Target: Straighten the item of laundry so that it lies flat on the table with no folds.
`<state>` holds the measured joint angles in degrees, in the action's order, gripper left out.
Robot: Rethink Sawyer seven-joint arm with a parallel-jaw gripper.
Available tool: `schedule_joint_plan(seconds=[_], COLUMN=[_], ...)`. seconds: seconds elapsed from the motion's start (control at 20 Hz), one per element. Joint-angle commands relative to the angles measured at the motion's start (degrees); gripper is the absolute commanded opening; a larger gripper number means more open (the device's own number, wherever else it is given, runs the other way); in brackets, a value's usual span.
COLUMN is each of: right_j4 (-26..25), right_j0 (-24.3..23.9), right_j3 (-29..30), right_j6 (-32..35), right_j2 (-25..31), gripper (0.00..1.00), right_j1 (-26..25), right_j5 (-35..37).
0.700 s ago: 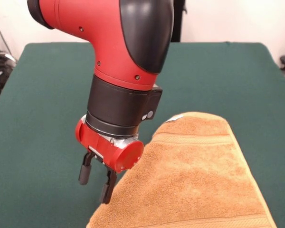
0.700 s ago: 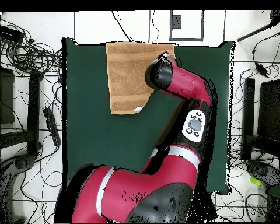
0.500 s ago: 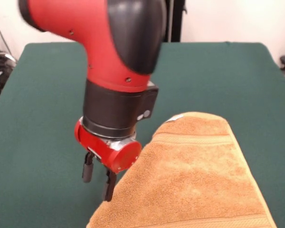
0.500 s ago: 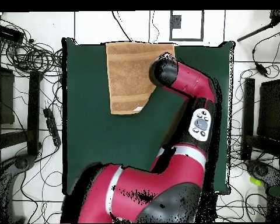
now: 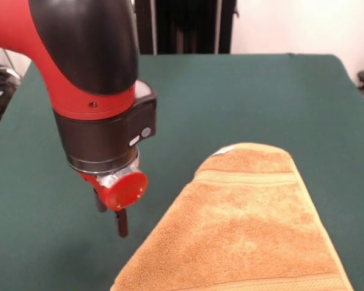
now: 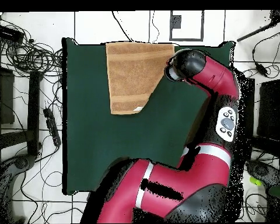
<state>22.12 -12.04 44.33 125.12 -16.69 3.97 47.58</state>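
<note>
Green table point(image 5: 261, 91) lies broadly bare; end effector point(image 5: 111, 217) empty, fully open, beside towel point(image 5: 249, 230).

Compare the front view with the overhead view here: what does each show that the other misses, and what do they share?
Only the front view shows the tool hanging beside the towel, apart from it, and a white tag at the towel's folded corner. Only the overhead view shows the whole table, the towel's full outline with one corner turned under, and the cables on the floor around it. Both show the red arm, the orange-tan towel and the green table.
</note>
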Motion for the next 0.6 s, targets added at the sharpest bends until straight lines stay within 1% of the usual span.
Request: schedule_joint_plan(seconds=[0.05,0.25,0.6], right_j4=[-1.5,-1.7,-1.2], right_j0=[2.4,3.4,5.1], right_j3=[0.2,-1.3,-9.1], right_j6=[0.5,3.1,8.6], right_j2=[8.5,7.5,3.1], gripper=[1.0,1.0,1.0], right_j1=[-4.5,-6.5,-11.7], right_j5=[-1.1,-4.6,-3.4])
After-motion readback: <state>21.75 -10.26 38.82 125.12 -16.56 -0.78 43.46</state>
